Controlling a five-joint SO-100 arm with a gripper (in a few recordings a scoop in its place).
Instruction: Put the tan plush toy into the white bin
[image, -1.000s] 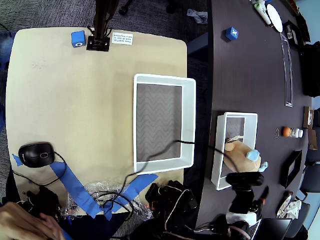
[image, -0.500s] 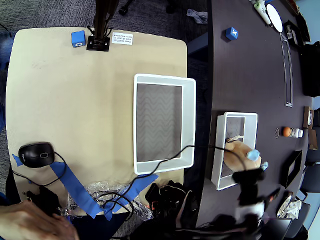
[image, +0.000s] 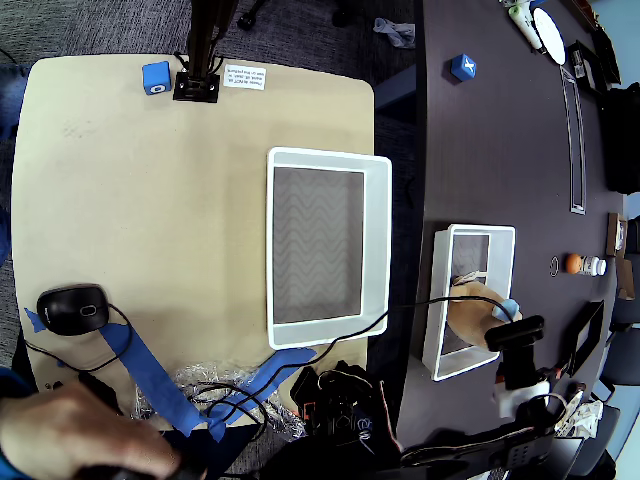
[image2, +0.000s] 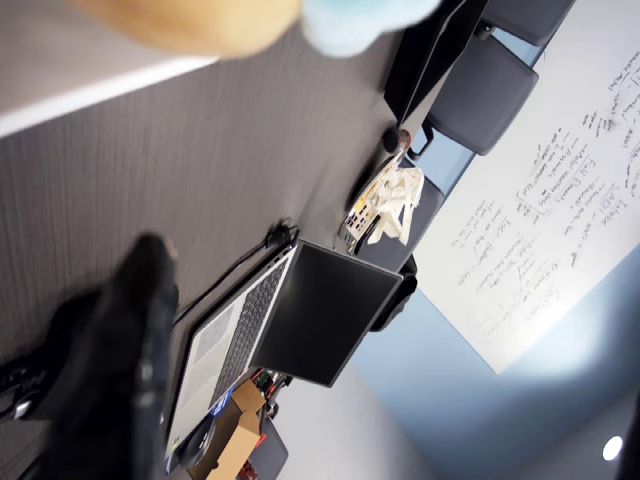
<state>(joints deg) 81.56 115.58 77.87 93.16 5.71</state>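
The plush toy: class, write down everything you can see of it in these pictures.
The plush toy is soft, tan-orange, with a light blue paw. In the overhead view it lies in the narrow white bin on the dark table, bulging over the bin's right rim. The claw sits just beside the paw; contact cannot be told. The wrist view shows it blurred at the top edge.

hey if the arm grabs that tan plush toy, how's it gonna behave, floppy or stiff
Probably soft: the tan plush toy looks rounded and stuffed, so it should squash under the fingers. Likely light. It sits in the smaller white bin, so a limb might catch the rim.
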